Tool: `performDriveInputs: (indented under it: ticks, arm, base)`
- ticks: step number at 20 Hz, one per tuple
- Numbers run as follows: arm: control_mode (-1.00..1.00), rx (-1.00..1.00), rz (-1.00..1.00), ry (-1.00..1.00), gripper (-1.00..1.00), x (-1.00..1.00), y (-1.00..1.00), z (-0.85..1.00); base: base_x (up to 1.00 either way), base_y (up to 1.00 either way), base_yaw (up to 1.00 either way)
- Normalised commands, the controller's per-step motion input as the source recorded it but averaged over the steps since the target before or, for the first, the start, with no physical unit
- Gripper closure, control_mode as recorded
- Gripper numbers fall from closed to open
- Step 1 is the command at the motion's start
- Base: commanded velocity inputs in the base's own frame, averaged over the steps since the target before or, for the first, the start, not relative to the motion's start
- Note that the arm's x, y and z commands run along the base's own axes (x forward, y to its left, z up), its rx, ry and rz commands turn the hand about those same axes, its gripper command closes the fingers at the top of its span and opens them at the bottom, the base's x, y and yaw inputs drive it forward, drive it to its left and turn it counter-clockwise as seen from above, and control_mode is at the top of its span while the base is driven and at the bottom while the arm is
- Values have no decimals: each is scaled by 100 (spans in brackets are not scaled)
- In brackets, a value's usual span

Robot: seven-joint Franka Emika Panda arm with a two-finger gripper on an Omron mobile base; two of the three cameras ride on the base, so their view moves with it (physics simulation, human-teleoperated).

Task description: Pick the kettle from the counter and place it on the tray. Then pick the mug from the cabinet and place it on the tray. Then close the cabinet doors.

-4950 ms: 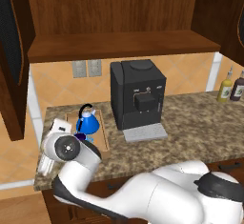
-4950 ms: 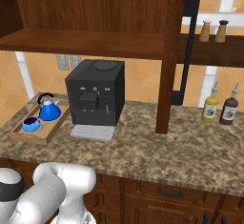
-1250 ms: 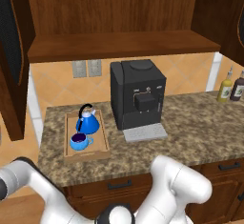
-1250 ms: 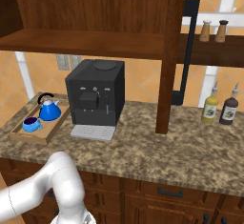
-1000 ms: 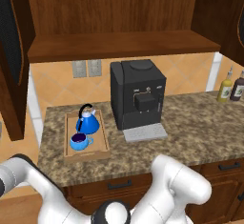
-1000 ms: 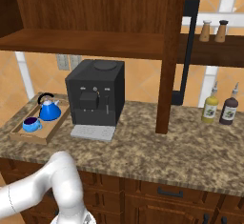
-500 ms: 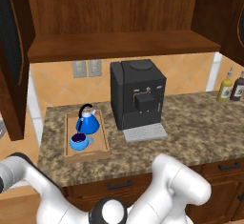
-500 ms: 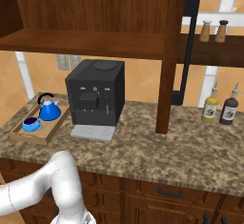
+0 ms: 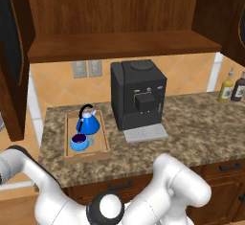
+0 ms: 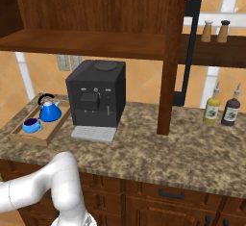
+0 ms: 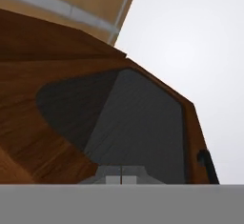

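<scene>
The blue kettle stands upright at the far end of the light-wood tray, on the counter. The squat blue mug sits in the tray just in front of it. The cabinet stands open, its left door swung out. My arm reaches off to the left. In the hand view my gripper is shut and empty, close against that door's dark ribbed panel, with the black bar handle at the right.
A black coffee machine stands mid-counter, right of the tray. Two bottles stand at the far right. The right cabinet door juts out over the counter. Two shakers sit on a side shelf.
Five seconds ago the arm stood in front of the tray; it has swung left and low, toward the left door. Kettle, mug and tray have not moved.
</scene>
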Motion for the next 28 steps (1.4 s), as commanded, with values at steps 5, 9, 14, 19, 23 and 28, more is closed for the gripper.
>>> performDriveInputs:
  ticks: [5,9,14,19,23,28]
  arm:
    - [-100,15,-5,-15,100,0,-26,21]
    - [-100,15,-2,-10,100,0,-20,28]
    - [-100,15,-1,-5,100,-1,-32,21]
    - [-100,14,0,-2,100,-7,-48,16]
    - [-100,11,0,0,100,-13,-64,22]
    - [-100,10,0,0,100,-6,-76,10]
  base:
    - [0,0,0]
    - [0,0,0]
    - [0,0,0]
    - [0,0,0]
    - [0,0,0]
    - [0,0,0]
